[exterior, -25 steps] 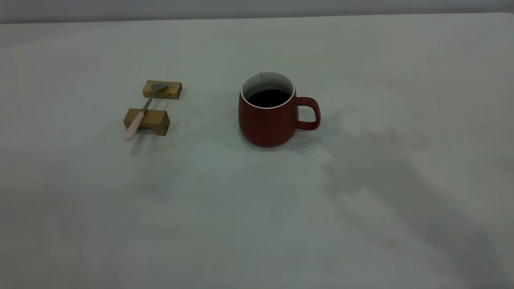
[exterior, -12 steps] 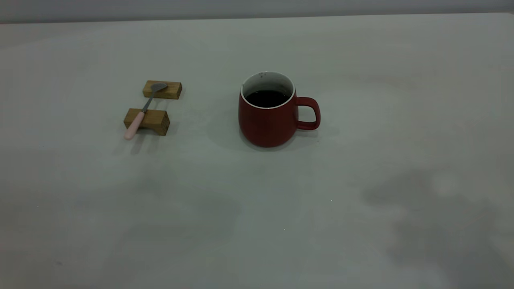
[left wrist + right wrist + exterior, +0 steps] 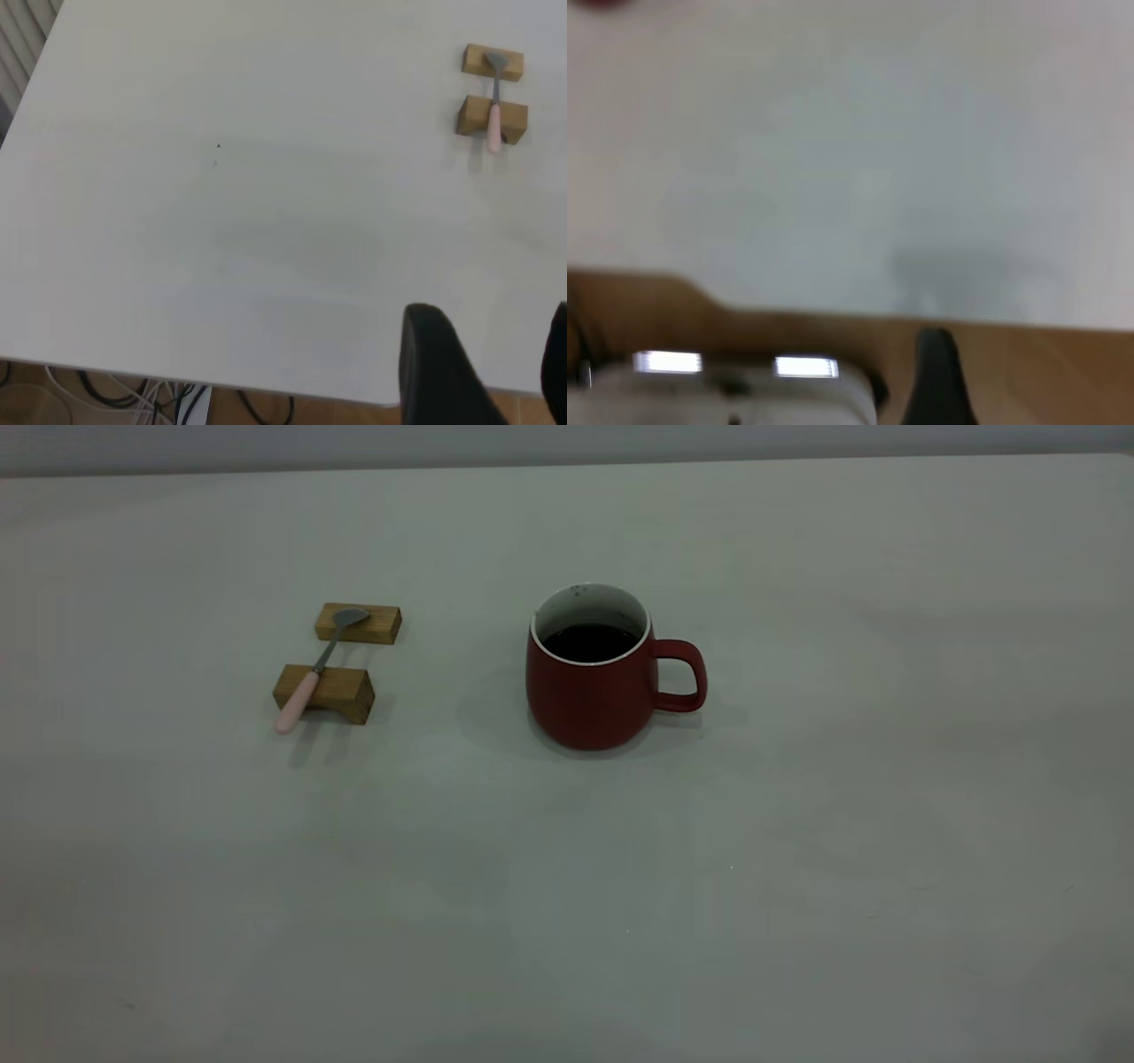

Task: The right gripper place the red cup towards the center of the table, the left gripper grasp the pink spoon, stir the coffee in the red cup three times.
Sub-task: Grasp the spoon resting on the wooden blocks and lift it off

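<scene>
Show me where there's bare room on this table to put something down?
Nearly everywhere. The table is bare right of the red cup, all along the front, and behind it. Only the strip between the cup and the pink spoon on its wooden blocks is narrower.

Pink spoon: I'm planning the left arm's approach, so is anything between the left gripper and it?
Nothing visible. In the left wrist view, only bare table lies between the left gripper and the pink spoon, which rests across two wooden blocks.
</scene>
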You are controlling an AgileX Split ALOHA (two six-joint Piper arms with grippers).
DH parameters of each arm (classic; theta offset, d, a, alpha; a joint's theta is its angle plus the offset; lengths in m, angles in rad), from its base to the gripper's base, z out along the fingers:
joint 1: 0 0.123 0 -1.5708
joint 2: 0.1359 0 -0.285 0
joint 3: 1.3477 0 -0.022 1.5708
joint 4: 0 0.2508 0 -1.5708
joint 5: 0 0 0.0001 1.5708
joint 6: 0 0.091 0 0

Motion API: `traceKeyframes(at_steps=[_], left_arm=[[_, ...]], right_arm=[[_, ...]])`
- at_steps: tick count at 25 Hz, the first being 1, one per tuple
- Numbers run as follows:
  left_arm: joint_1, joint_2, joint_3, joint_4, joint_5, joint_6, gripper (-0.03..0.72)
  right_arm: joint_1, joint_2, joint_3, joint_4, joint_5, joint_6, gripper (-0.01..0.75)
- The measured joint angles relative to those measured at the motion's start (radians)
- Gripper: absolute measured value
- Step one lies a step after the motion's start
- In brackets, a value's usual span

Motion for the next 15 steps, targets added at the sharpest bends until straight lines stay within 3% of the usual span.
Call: traceKeyframes(at_steps=[7,15], left_arm=[[0.0,0.0,0.0,0.0,0.0,0.0,0.369],[0.0,0.0,0.0,0.0,0.0,0.0,0.369]], right_arm=[[-0.128,-0.289,0.117,0.023,-0.035,-0.035,0.595],[-0.151,-0.466,0.12,0.003,0.004,-0.055,0.593]])
